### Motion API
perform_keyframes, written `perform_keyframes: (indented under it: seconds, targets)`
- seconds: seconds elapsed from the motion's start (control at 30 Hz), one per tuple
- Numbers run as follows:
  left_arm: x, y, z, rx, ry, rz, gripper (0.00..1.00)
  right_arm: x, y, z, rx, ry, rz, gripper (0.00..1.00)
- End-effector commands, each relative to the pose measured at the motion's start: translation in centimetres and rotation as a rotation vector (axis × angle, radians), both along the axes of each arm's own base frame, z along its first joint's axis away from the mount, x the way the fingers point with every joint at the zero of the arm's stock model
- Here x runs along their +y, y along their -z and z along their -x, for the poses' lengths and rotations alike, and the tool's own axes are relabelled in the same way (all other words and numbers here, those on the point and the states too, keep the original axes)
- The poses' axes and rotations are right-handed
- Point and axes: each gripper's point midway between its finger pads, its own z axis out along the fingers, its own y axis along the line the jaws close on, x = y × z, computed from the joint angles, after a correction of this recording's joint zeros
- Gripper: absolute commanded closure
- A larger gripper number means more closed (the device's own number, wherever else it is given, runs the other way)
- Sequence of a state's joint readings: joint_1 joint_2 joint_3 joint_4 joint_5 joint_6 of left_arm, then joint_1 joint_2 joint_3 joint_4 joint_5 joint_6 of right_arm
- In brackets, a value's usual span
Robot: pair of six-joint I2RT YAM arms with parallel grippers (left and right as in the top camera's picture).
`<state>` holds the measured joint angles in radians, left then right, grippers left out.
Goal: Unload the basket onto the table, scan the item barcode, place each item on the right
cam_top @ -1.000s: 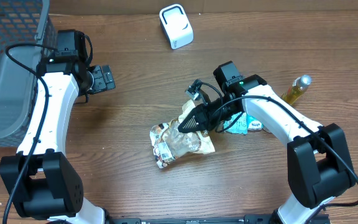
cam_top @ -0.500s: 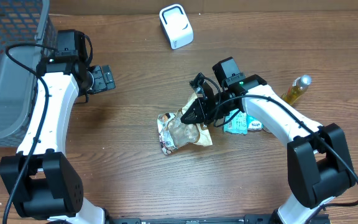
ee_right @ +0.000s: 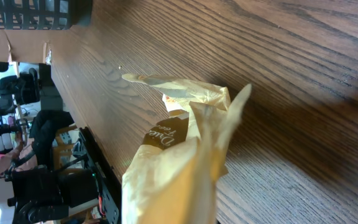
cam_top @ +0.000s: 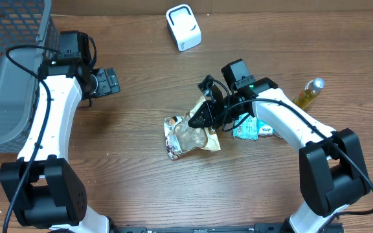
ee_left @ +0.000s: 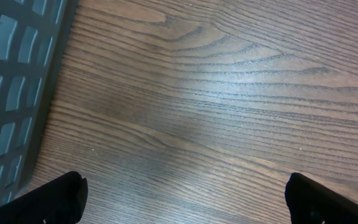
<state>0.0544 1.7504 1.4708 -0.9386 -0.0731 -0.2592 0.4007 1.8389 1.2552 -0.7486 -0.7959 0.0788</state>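
Bag [cam_top: 188,134] now lies a little nearer the scanner [cam_top: 183,27] than a second ago. The right claw [cam_top: 203,118], pinched shut on the bag's upper edge, has dragged it up and back across the tabletop [cam_top: 141,188]. Over the last half-second it has barely moved. One end is raised in the grip, while the lower end appears to rest on the wood. The right wrist view shows crumpled gold film and a brown patch with lettering, with no barcode in sight. The scanner is well apart from the bag, so the scan looks not yet done; the bag likely has to be carried over and its code turned to face it. Left claw [cam_top: 109,81] hangs wide open and empty near the basket [cam_top: 5,77].
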Motion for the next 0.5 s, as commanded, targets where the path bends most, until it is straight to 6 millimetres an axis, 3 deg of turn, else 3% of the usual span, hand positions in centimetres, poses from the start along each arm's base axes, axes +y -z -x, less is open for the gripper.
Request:
perform_keyframes:
  seconds: [0.0, 0.47]
  targets:
    - [0.37, -0.8, -0.4, -0.023, -0.011, -0.012, 0.0, 0.07, -0.88, -0.18, -0.023, 0.003, -0.015, 0.96]
    - [0.37, -0.8, -0.4, -0.023, -0.011, -0.012, 0.0, 0.16, -0.97, -0.4, -0.015, 0.02, -0.018, 0.96]
